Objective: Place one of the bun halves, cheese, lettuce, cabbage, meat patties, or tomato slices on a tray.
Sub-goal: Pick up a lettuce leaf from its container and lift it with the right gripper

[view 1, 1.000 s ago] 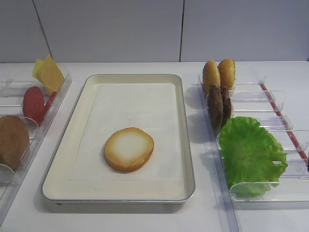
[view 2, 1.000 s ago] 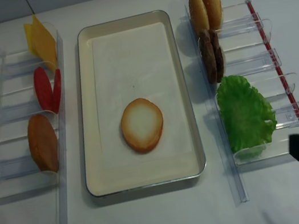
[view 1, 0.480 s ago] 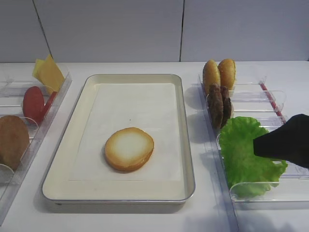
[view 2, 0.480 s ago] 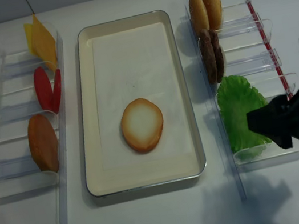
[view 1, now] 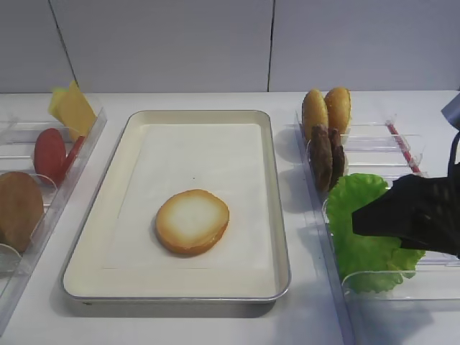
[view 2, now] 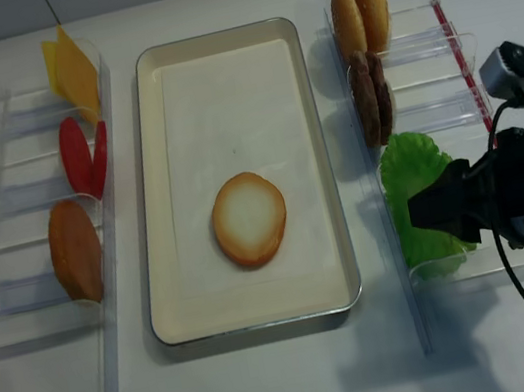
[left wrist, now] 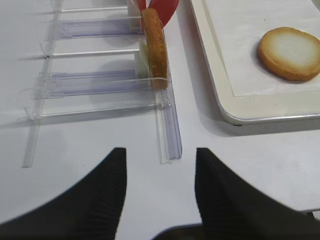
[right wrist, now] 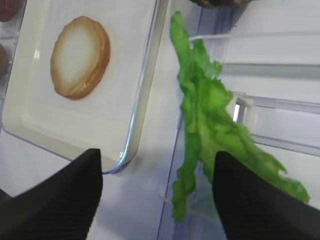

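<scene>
Frilly bright green lettuce [view 1: 363,230] stood in its clear plastic rack, the right gripper [view 1: 359,221] over it. Right wrist view: its jaws straddled the leaf [right wrist: 205,120], spread, not touching. Left wrist view: left jaws spread above the white surface [left wrist: 100,150].

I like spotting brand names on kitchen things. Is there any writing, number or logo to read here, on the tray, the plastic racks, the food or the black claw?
None: no readable text in any view.
The tray and its paper liner are plain.
The clear racks bear no marks; the red strip along one shows no letters.
The right claw, over the lettuce, is black with a small, unreadable white label.
</scene>
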`<state>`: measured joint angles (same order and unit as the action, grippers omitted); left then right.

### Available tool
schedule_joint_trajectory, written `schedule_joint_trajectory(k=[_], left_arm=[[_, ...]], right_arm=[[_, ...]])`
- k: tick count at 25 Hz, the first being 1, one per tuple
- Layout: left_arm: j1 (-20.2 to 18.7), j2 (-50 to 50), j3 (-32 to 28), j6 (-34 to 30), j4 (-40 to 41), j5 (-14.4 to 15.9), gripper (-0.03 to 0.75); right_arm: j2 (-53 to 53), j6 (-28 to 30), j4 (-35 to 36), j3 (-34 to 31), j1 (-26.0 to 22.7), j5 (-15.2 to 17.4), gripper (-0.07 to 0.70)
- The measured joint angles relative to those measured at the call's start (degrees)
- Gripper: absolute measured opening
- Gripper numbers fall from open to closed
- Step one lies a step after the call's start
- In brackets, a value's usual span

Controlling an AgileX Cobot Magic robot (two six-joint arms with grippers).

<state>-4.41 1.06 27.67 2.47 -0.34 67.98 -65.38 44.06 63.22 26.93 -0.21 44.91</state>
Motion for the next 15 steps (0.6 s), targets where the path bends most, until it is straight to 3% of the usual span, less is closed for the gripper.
schedule_joint_trajectory(k=[5,7,12,15], left_arm=[[0.0,0.0,0.0,0.0,0.0,0.0,0.294],[0.0,0.0,0.0,0.0,0.0,0.0,0.294],[0.0,0.0,0.0,0.0,0.0,0.0,0.294],[0.0,0.0,0.0,0.0,0.0,0.0,0.294]], right_arm=[[-1.9,1.4,0.8,0.0,0.0,-1.9,0.429],[-2.2,1.5,1.6,0.0,0.0,-2.3,0.353],[-2.3,1.6,3.0,0.0,0.0,-2.0,0.070],[-2.3,1.7,3.2,0.0,0.0,-1.0,0.048]])
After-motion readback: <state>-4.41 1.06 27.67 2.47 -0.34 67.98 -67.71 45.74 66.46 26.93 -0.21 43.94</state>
